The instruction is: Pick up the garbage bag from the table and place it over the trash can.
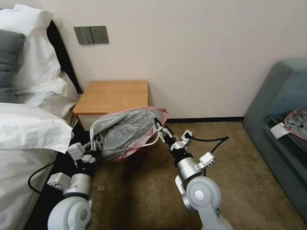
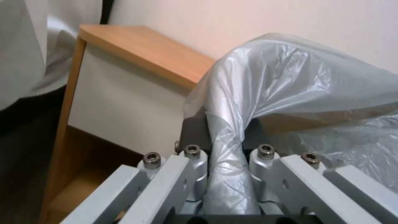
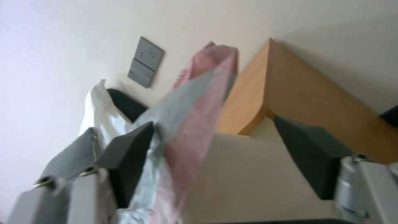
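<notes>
Bag-spreading, judged as the step in hand: garbage bag (image 1: 128, 134) hanging in the air in front of the table (image 1: 112, 95), off its top, mouth stretched between two arms. Left gripper (image 1: 93, 147) low by the bed, clenched on a twisted fold of grey film, seen in the left wrist view as a rope of plastic pinched between the pads (image 2: 195, 130). Right gripper (image 1: 159, 127) up at the pink rim, released, pads wide apart in the right wrist view, with the rim only draped against one pad (image 3: 128, 149). Best to close the right side on the pink edge before any pull, since a loose drape probably slips; then draw both sides apart evenly and gently, thin film being likely to tear or bunch. Underfoot, brown carpet (image 1: 144, 198); behind, a pale wall with a grey switch plate (image 1: 91, 35); white pillows (image 1: 32, 64) and bedding on the left; a grey-blue sofa (image 1: 281, 95) on the right, carrying a small plastic bundle (image 1: 297, 119).
</notes>
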Robot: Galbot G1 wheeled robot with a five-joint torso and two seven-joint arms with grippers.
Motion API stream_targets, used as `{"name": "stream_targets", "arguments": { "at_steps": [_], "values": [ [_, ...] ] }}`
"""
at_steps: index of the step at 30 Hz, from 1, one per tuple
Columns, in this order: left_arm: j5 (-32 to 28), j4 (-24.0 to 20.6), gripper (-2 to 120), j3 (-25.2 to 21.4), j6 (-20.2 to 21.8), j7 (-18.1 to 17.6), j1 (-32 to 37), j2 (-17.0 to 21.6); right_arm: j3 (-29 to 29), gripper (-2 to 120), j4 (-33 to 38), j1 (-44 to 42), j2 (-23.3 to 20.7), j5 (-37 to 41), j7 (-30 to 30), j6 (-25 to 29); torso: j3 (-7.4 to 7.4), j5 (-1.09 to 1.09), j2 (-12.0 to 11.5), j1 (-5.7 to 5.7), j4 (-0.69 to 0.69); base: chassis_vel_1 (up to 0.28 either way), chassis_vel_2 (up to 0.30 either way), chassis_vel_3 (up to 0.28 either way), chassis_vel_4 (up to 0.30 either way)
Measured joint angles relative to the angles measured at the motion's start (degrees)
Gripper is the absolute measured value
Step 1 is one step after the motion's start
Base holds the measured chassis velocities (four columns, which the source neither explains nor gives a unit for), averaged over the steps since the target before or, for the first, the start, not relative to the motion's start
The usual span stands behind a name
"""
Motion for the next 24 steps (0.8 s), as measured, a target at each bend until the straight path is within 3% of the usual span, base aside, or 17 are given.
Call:
{"name": "stream_targets", "arguments": {
  "at_steps": [13, 15, 19, 24],
  "values": [
    [0.1, 0.7, 8, 0.0, 0.0, -0.2, 0.3, -0.2, -0.5, 25, -0.4, -0.5, 0.0, -2.8, -3.1, 2.3, 0.00, 0.00, 0.0, 0.00, 0.00, 0.000, 0.000, 0.000, 0.000],
    [0.1, 0.7, 8, 0.0, 0.0, -0.2, 0.3, -0.2, -0.5, 22, -0.4, -0.5, 0.0, -2.8, -3.1, 2.3, 0.00, 0.00, 0.0, 0.00, 0.00, 0.000, 0.000, 0.000, 0.000],
    [0.1, 0.7, 8, 0.0, 0.0, -0.3, 0.1, -0.3, -0.6, 2, -0.6, -0.8, 0.3, -3.4, -3.1, 2.5, 0.00, 0.01, 0.0, 0.00, 0.00, 0.000, 0.000, 0.000, 0.000],
    [0.2, 0.9, 8, 0.3, 0.0, -0.4, -0.1, -0.8, -0.8, 0, -0.6, -1.3, 0.3, -4.0, -3.3, 2.6, 0.00, 0.00, 0.0, 0.00, 0.00, 0.000, 0.000, 0.000, 0.000]
  ]
}}
